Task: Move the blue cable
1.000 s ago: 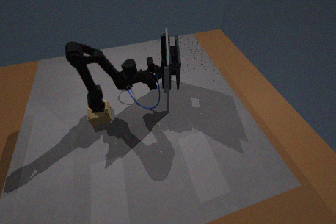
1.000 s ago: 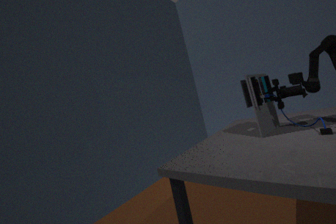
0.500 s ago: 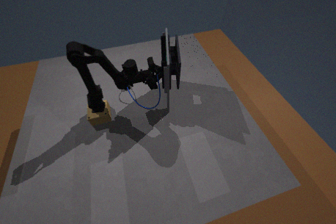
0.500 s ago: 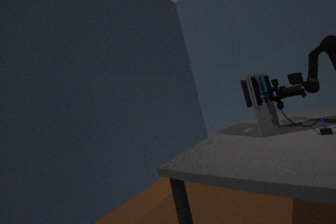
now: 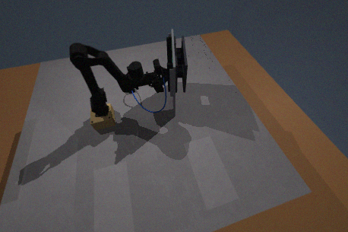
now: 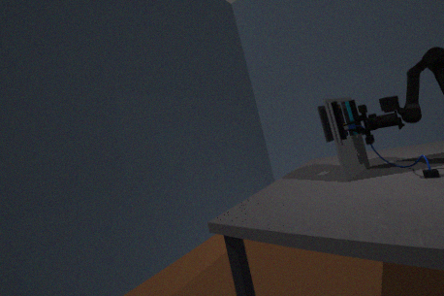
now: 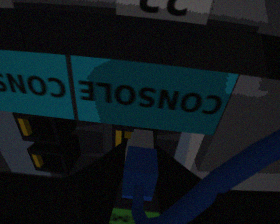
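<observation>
Plug of the blue cable sits at the port row beneath a teal CONSOLE label, pinched by the jaws; whether it is seated, I cannot tell. Outward, the cable loops below the black arm, above the gray surface.

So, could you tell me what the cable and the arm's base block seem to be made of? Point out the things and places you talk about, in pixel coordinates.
The cable (image 5: 153, 112) (image 6: 393, 165) (image 7: 241, 174) looks like matte blue plastic or rubber, bending smoothly. The block (image 5: 103, 122) could be wood or painted metal: dull yellow, sharp-edged.
</observation>
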### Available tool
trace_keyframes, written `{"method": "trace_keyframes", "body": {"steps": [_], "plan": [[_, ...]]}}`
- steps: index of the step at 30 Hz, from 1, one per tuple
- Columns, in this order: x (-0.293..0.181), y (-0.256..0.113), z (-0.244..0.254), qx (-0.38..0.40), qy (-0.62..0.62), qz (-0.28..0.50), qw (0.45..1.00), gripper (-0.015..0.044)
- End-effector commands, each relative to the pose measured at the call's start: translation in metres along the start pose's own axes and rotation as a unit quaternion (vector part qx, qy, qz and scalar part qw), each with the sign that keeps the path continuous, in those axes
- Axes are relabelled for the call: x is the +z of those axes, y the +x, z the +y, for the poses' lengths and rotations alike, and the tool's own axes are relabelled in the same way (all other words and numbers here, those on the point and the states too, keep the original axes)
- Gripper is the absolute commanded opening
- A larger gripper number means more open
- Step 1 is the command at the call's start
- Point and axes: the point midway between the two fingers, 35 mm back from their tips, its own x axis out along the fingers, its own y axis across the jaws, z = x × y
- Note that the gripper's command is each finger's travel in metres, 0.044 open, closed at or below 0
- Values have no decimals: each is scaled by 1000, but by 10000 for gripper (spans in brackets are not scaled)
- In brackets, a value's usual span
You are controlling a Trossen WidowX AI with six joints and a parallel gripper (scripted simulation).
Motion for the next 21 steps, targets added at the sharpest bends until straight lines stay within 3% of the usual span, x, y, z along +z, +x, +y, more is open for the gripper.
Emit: {"method": "trace_keyframes", "body": {"steps": [1, 8, 21], "plan": [[-1, 2, 2, 4, -3, 3, 1000, 0], [-1, 3, 2, 4, -3, 3, 1000, 0], [0, 0, 0, 0, 0, 1, 1000, 341]]}}
